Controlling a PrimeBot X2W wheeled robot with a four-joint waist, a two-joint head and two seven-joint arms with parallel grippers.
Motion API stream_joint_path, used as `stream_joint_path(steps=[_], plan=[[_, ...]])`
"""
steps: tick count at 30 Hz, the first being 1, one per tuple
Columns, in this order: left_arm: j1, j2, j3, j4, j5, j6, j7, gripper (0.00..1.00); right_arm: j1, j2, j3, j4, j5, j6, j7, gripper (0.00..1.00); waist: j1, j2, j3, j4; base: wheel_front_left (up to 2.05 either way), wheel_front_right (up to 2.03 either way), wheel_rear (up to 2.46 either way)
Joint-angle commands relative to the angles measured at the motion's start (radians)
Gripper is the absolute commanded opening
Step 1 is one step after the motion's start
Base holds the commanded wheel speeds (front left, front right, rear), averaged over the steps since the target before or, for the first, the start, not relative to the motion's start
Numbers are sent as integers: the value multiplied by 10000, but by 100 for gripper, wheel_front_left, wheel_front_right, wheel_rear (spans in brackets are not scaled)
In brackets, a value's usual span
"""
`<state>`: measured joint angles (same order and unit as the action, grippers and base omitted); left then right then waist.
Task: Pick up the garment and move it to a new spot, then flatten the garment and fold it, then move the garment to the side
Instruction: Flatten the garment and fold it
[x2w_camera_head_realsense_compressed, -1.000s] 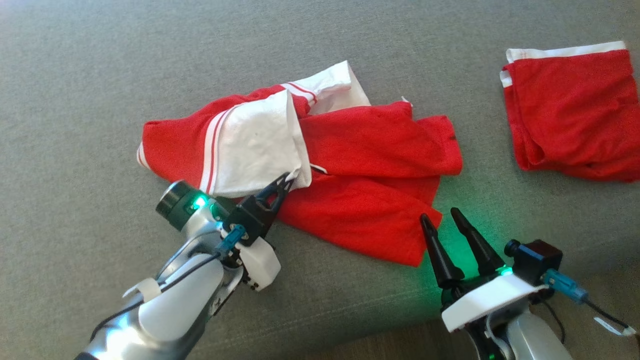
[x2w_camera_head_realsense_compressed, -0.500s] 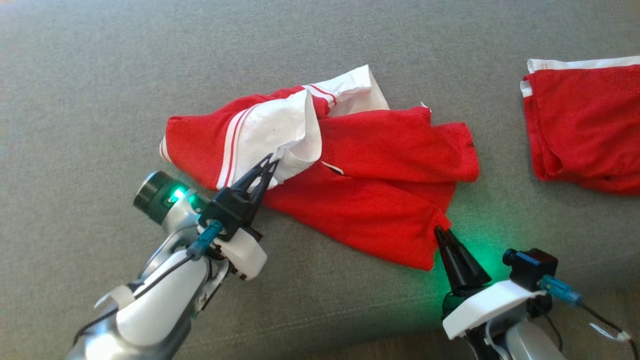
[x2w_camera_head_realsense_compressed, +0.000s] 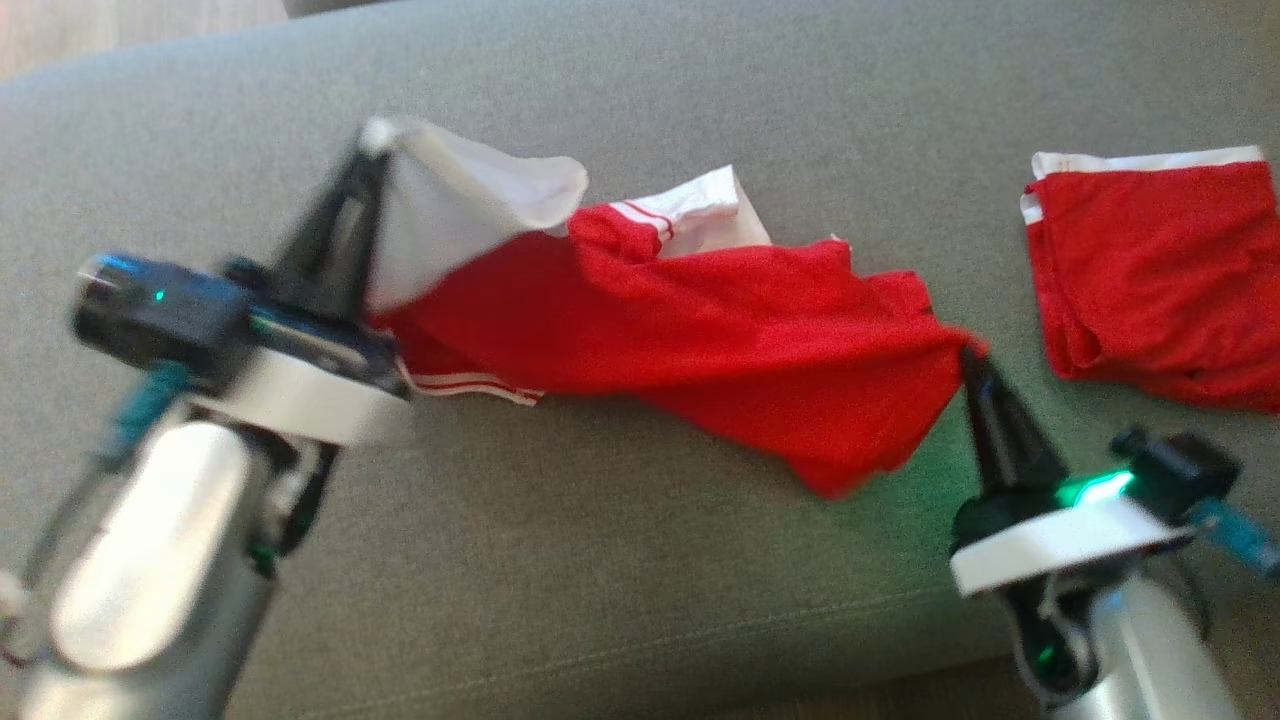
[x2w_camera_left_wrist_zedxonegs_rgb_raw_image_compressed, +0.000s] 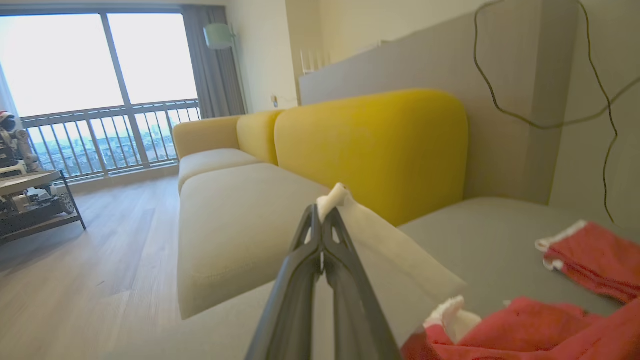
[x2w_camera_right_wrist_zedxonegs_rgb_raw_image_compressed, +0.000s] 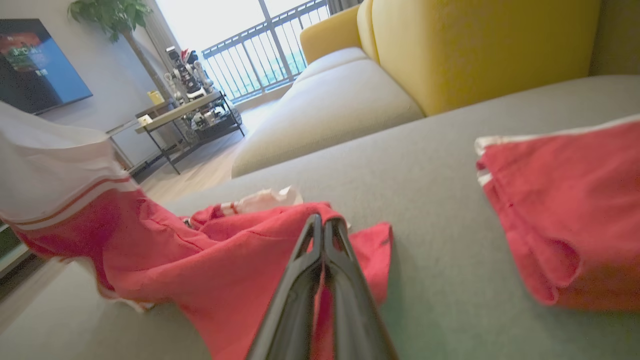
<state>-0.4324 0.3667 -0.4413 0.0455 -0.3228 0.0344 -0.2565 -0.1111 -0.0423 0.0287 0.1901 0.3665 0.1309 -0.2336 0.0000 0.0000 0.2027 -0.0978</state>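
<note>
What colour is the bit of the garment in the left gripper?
White. That corner of the garment shows best in the left wrist view.

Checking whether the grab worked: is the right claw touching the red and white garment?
Touching. The right wrist view shows the right claw shut on the garment, with red cloth pinched in its tips.

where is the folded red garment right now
In the head view the folded red garment lies at the far right of the grey seat, just beyond the right gripper.
</note>
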Motion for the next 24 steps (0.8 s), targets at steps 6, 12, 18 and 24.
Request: stream_joint_path(steps=[6, 12, 18, 24], plan=[[-1156, 736, 1612, -618, -1322, -519, 223, 0, -1445, -364, -890, -1631, -168, -2, 1402, 0, 0, 0, -856, -33, 0, 0, 0], [-2456, 889, 2271, -590, -2623, -848, 1267, 0, -2937, -1204, -1452, -2499, 37, -2, 3001, 0, 0, 0, -1275, -33, 0, 0, 0], [-4371, 745, 2513, 292, -3663, -890, 2621, 0, -4989, -1705, -1567, -2140, 381, -2, 4501, 0, 0, 0, -1014, 56, 0, 0, 0], [-6814, 469, 2317, 2137, -3914, -950, 3471, 0, -7537, -1831, -1008, -448, 121, -2, 4780, 0, 0, 0, 97, 147, 0, 0, 0]])
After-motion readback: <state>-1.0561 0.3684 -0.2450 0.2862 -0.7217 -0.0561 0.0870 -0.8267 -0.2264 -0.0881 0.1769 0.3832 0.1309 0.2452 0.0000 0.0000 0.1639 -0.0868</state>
